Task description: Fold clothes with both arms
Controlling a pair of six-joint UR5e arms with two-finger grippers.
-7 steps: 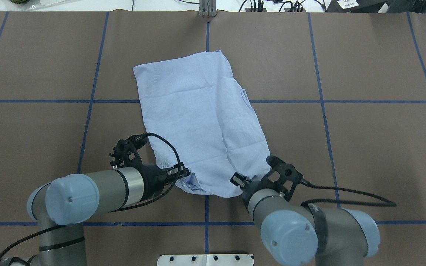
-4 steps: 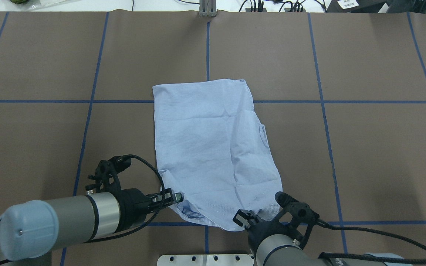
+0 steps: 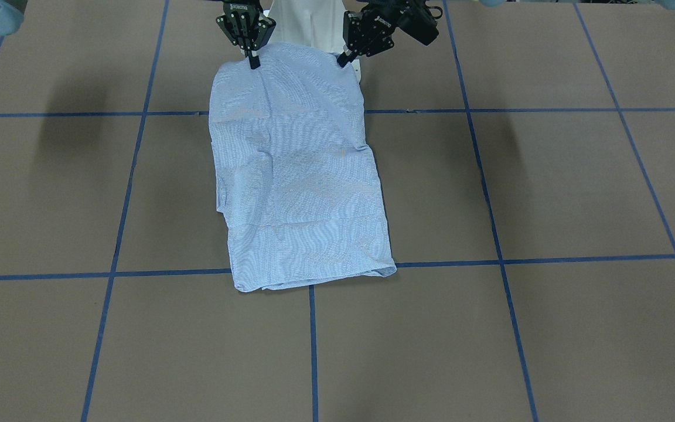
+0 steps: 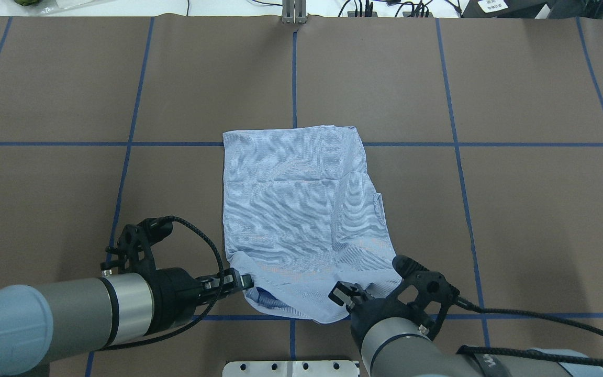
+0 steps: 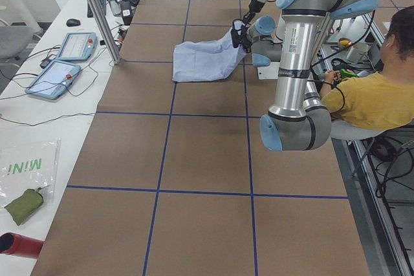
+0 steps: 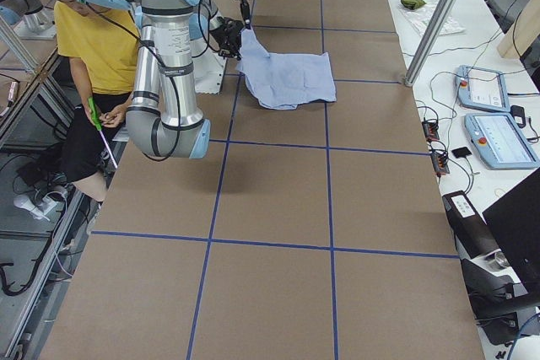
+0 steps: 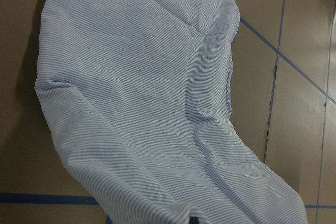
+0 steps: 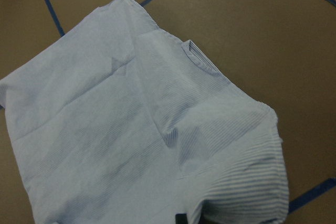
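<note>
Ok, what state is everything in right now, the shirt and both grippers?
shirt: folded to a narrow panel, far end flat on the table, near edge lifted at both corners.
left gripper: shut on one near corner of the shirt.
right gripper: shut on the other near corner.

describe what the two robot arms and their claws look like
The left arm and right arm are silver-grey tubes with rounded light blue joint caps. Each ends in a black wrist section and a slim black two-finger claw, the left claw and the right claw, with small white lettering on the body. A black braided cable loops out from each wrist.
</note>
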